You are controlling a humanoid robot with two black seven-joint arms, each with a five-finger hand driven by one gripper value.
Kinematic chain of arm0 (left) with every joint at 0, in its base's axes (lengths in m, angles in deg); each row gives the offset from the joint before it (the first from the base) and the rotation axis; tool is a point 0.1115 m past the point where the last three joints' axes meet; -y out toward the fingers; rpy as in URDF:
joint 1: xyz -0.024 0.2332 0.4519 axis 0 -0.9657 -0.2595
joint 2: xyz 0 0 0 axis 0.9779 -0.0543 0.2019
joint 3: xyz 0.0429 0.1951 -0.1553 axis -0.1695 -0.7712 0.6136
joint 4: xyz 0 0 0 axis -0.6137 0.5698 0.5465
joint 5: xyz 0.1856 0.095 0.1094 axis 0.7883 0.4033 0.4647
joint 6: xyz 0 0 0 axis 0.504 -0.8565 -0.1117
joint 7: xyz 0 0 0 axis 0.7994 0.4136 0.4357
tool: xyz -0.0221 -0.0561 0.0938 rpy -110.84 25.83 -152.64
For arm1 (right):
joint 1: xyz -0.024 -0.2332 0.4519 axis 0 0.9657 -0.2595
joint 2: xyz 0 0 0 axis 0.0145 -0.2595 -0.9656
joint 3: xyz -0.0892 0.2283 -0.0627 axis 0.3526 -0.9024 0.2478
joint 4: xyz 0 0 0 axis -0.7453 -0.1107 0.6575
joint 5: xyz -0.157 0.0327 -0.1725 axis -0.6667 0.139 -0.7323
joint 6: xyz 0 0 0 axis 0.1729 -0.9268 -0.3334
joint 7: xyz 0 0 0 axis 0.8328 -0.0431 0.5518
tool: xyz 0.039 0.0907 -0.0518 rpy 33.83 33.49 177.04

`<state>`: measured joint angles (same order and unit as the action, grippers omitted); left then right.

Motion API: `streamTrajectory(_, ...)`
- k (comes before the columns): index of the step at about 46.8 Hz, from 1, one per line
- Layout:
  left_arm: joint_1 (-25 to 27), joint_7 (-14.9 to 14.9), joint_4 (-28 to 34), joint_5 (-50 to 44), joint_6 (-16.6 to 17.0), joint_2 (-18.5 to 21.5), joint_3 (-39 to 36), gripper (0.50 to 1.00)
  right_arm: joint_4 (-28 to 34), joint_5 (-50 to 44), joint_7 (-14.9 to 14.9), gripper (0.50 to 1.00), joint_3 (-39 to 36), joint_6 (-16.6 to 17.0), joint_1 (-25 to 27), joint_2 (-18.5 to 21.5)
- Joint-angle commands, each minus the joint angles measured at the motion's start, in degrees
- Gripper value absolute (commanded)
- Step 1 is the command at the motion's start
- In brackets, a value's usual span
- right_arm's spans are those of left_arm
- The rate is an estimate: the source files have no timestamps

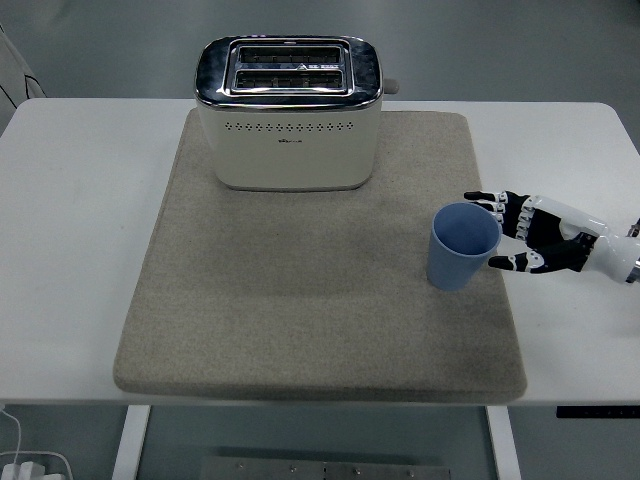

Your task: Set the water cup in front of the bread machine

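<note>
On the right side of the grey felt mat (pixel 300 300), close to its right edge, the blue water cup (pixel 462 246) stands upright with its open mouth facing up and nothing visible inside. My right hand (pixel 535 238) reaches in from the right edge of the view and sits just beside the cup, palm turned toward it. My fingers (pixel 490 201) are spread and extended past the cup's far right side, and my thumb (pixel 505 263) points at its near right side, so the hand brackets the cup's right flank without being closed on it. From this height I cannot tell whether any fingertip actually touches the cup wall; they look right at it. At the far end of the mat stands the cream bread machine (pixel 288 115), a two-slot toaster with a shiny chrome top, both slots empty. It is well apart from the cup, up and to the left of it. Mat and toaster rest on the white table (pixel 70 220).
</note>
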<state>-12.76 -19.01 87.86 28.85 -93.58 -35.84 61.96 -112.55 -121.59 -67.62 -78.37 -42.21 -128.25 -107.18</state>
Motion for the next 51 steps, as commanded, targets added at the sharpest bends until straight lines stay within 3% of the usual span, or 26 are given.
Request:
streamTrajectory(1,-0.01,0.02,0.0,0.0,0.0,0.0,0.0,1.0,0.0,0.01,0.0,0.928,0.01,-1.19,0.15,0.82)
streamTrajectory(25,-0.01,0.02,0.0,0.0,0.0,0.0,0.0,1.0,0.0,0.1,0.0,0.924,0.19,-3.91,0.15,5.22)
streamTrajectory(32,-0.01,-0.07,0.0,0.0,0.0,0.0,0.0,1.0,0.0,0.01,0.0,0.901,0.36,-4.97,0.23,6.53)
streamTrajectory(34,-0.1,0.02,0.0,0.0,0.0,0.0,0.0,1.0,-0.09,0.01,0.0,0.871,0.36,-4.97,0.23,6.8)
streamTrajectory(42,-0.01,-0.07,0.0,0.0,0.0,0.0,0.0,1.0,-0.09,-0.08,0.0,0.64,0.36,-5.93,0.06,6.89)
streamTrajectory(51,-0.01,0.02,0.0,0.0,0.0,0.0,0.0,1.0,-0.44,-0.26,0.0,0.523,0.28,-6.02,-0.38,8.47)
